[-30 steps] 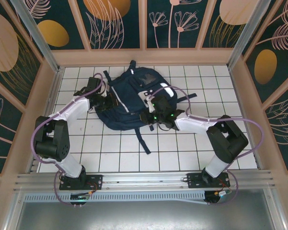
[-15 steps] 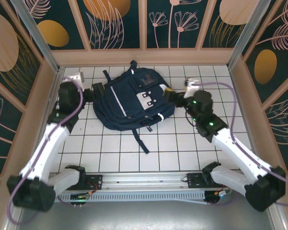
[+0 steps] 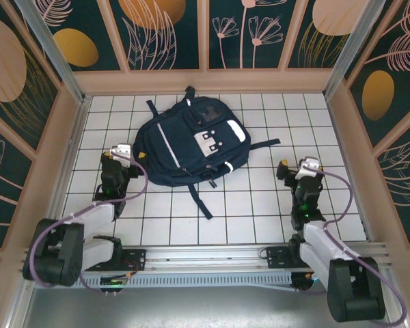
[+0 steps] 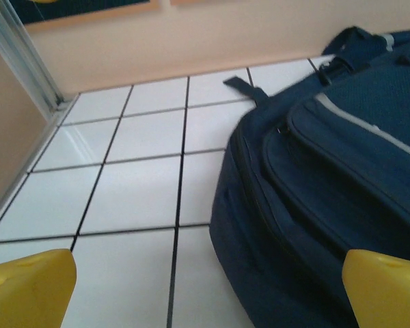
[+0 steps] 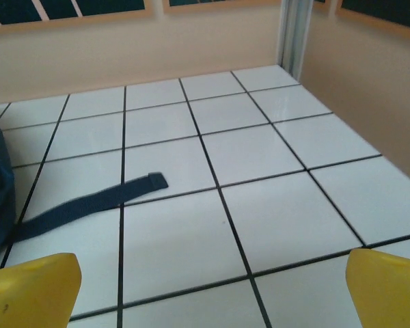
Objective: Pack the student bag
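The left pincer [image 3: 123, 157] sits low over the table [image 3: 253, 212] with its yellow fingertips [image 4: 27, 290] spread as wide as they go and nothing between them. The right pincer [image 3: 302, 171] is likewise wide open and empty. The left one is near the student bag's [image 3: 191, 147] left flank without touching it. The right one is well apart, with bare tiles between.

The first hazard is probably the loose webbing. One strap [image 3: 201, 201] trails from the bag's near edge toward the arms, and another [image 5: 89, 201] lies flat on the tiles between the bag and the right pincer. A finger sweeping in low could catch either one and drag the whole bag.

The table looks smooth and glossy, so a pull from one side alone may slide or spin the bag instead of opening it; the other arm would need to pin it. The fabric looks soft and slack. Jaws closing on it may pinch only a fold of cloth, and a small zip pull can be made out. No open compartment can be seen from here.

The bag lies flat in the far middle of the table, front up, with its buckle patch [image 3: 208, 141] showing. Its long axis runs roughly left to right, slightly skewed. A side strap points at the back wall, and one side of the bag faces the arms.
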### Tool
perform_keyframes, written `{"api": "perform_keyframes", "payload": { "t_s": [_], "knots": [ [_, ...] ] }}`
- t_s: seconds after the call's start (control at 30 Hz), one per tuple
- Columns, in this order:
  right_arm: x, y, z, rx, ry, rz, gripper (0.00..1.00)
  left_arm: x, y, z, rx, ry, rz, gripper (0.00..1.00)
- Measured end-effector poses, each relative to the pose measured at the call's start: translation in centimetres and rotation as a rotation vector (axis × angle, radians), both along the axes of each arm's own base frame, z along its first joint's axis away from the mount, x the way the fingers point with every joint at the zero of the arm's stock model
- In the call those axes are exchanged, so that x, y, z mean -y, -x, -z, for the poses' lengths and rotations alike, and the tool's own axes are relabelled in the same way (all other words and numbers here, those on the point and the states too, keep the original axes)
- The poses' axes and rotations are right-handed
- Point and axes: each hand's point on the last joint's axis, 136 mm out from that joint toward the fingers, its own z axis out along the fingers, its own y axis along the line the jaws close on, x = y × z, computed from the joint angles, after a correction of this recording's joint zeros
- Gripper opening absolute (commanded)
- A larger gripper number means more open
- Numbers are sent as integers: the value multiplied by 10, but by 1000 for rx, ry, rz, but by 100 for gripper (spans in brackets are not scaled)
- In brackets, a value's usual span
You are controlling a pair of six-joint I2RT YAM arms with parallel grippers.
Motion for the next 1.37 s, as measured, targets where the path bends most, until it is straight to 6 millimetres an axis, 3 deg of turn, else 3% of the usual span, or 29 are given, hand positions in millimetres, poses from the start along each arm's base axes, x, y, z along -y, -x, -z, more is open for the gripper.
{"api": "perform_keyframes", "payload": {
  "t_s": [0.17, 0.33, 0.4, 0.5, 0.67, 1.37],
  "knots": [
    [-3, -11, 17, 11, -23, -44, 99, -8, -14, 9, 28, 14, -30, 99],
    [-9, -34, 13, 52, -30, -90, 99, -27, -17, 7, 89, 67, -77, 99],
    [-7, -42, 13, 86, -28, -78, 99, -36, -20, 10, 100, 89, -97, 99],
    [1, -43, 27, 45, -43, -38, 99, -43, -21, 16, 92, 114, -116, 99],
    [3, -70, -2, 123, -41, -23, 99, -41, -22, 10, 117, 139, -106, 99],
    [1, -73, 3, 98, -49, -54, 99, -41, -23, 5, 139, 150, -104, 99]
  ]
}}
